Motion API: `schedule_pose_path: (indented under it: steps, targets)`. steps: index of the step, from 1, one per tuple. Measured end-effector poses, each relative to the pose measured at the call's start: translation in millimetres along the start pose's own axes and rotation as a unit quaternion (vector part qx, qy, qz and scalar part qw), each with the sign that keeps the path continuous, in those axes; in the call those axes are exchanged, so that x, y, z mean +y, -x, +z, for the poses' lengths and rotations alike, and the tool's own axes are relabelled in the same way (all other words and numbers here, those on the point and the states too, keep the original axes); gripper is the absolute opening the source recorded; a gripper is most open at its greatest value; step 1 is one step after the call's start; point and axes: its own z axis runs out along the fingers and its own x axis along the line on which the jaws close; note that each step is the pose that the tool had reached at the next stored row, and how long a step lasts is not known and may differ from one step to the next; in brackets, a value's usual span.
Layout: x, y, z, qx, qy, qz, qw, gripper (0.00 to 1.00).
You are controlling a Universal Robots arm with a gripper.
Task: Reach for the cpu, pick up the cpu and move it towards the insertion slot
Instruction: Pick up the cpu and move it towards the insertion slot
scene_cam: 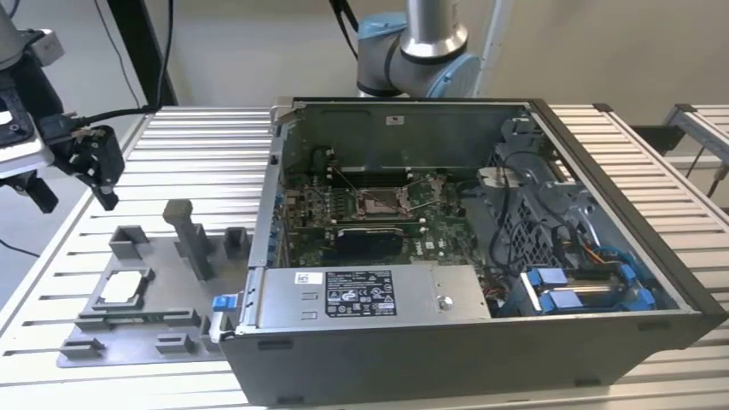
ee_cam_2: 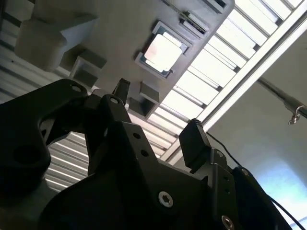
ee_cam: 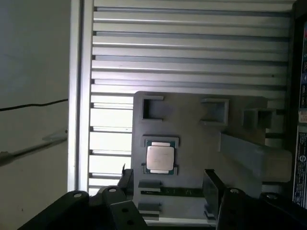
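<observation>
The cpu (scene_cam: 123, 289) is a small silvery square lying flat in a recess of the grey fixture plate (scene_cam: 160, 329), at the exterior view's left. Both wrist views show the cpu (ee_cam_2: 162, 50) (ee_cam: 159, 158) from above, ahead of the fingertips. My gripper (scene_cam: 77, 201) hangs in the air above the table, beyond the plate's far-left corner and well clear of the cpu. Its black fingers (ee_cam_2: 194, 139) (ee_cam: 211, 189) stand apart, so the gripper (ee_cam_2: 158, 115) (ee_cam: 168, 184) is open with nothing between them. The insertion slot (scene_cam: 378, 202) sits on the green board inside the open computer case.
The open computer case (scene_cam: 456, 342) fills the table's middle and right, with a power supply (scene_cam: 364, 295) along its near wall. A tall grey post (scene_cam: 188, 239) and low blocks rise from the fixture plate. The arm's base (scene_cam: 411, 51) stands behind the case. The slatted table's edge (scene_cam: 34, 282) runs at the left.
</observation>
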Motion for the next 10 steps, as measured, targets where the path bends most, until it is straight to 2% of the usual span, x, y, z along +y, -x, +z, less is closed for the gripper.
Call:
schedule_pose_path:
  steps: [2,10]
  targets:
    - [-0.1,0.0,1.2,-0.0002,0.0001,0.0,1.0,1.0]
    - [-1.1,0.1,15.4,-0.0001,0.0,0.0,1.0,1.0]
